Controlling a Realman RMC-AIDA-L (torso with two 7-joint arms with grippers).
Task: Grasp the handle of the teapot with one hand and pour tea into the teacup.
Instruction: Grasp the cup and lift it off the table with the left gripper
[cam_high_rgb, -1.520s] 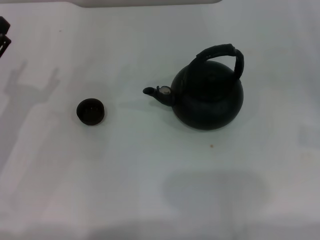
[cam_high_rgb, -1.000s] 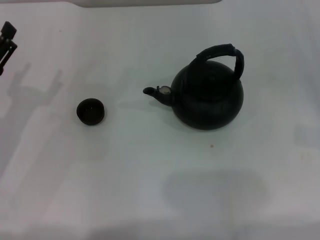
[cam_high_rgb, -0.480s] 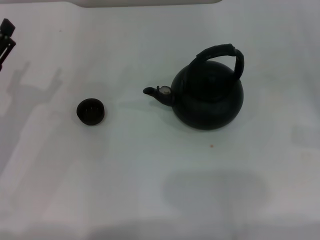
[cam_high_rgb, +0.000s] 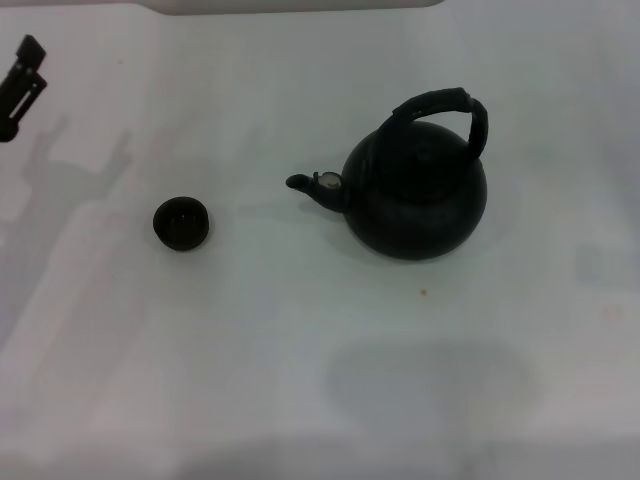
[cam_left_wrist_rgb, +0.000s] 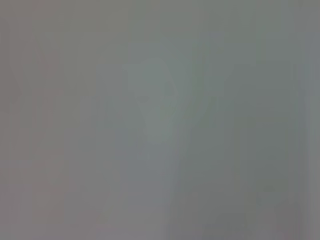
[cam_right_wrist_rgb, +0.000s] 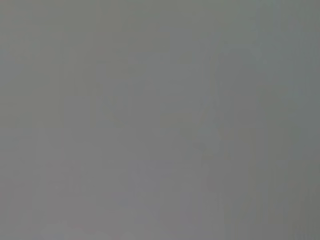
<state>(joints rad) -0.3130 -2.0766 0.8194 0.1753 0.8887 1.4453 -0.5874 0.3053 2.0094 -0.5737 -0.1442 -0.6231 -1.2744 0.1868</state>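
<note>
**Counter inventory, left to right: nothing grasped yet**

1. Left pincer (cam_high_rgb: 22, 85): at the far left edge, raised over the counter (cam_high_rgb: 300, 380); only a sliver shows, so its opening cannot be told. It holds nothing.
2. Teacup (cam_high_rgb: 181, 222): upright, mouth up, ready to receive tea; near the left pincer, on the teapot's side of it.
3. Teapot (cam_high_rgb: 415, 195): upright, well apart from the left pincer, spout aimed at the teacup. Handle (cam_high_rgb: 445, 108) arches free overhead, untouched.
4. Right pincer: not in view.

I see open table (cam_high_rgb: 300, 380) between teacup (cam_high_rgb: 181, 222) and teapot (cam_high_rgb: 415, 195); nothing crowds the handle (cam_high_rgb: 445, 105).
</note>
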